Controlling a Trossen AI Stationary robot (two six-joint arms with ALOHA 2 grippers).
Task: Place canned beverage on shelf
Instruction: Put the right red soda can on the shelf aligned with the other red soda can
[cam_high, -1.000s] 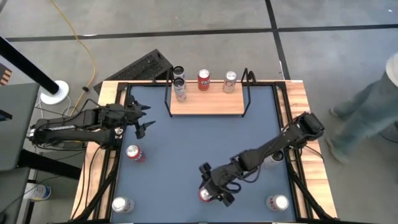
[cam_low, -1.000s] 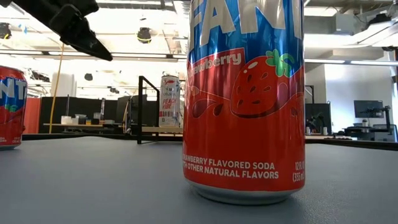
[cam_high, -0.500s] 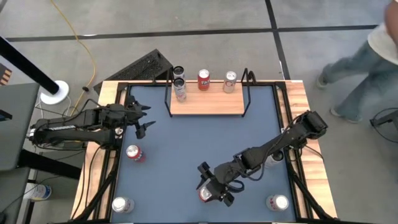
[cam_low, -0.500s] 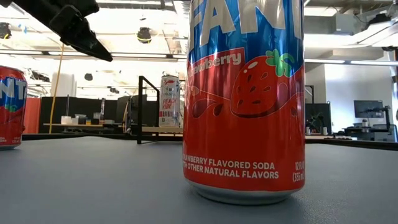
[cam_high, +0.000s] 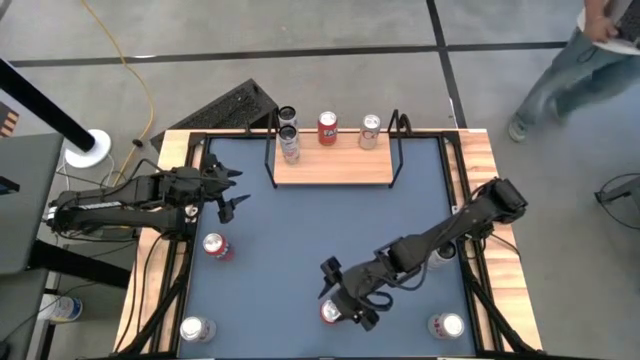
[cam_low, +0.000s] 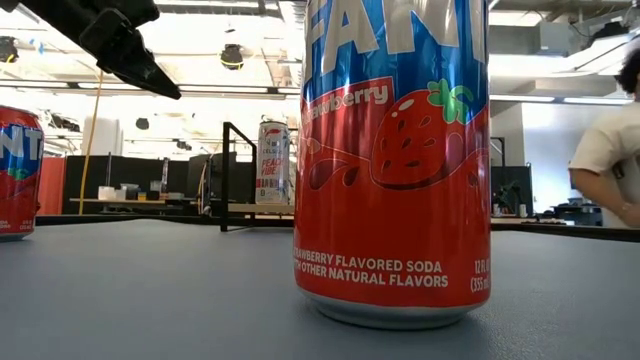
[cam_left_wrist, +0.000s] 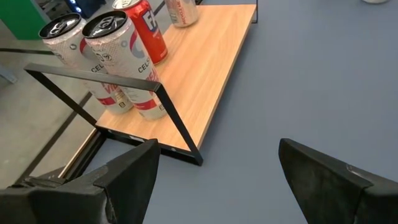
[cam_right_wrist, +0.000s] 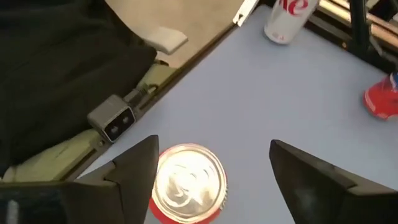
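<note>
A red strawberry soda can (cam_high: 328, 313) (cam_low: 395, 160) stands upright on its base on the blue mat near the table's front edge. My right gripper (cam_high: 343, 295) (cam_right_wrist: 212, 149) hovers open just above it. In the right wrist view the can's silver top (cam_right_wrist: 186, 183) shows between the two fingers, nearer one of them, and I see no touch. The shelf (cam_high: 332, 168) (cam_left_wrist: 211, 68), a light-wood board on a black wire frame, stands at the far edge with several cans on it. My left gripper (cam_high: 228, 190) (cam_left_wrist: 217, 149) waits open at the left, facing the shelf.
Loose cans stand on the mat: a red one (cam_high: 215, 245) at the left, silver ones at the near left corner (cam_high: 197, 328) and near right corner (cam_high: 447, 325), and one under my right arm (cam_high: 437, 256). A person (cam_high: 590, 60) moves beyond the table's far right corner.
My right gripper has risen a little above the red can, which stays standing where it was. The person beside the table's right side has walked toward the far side.
</note>
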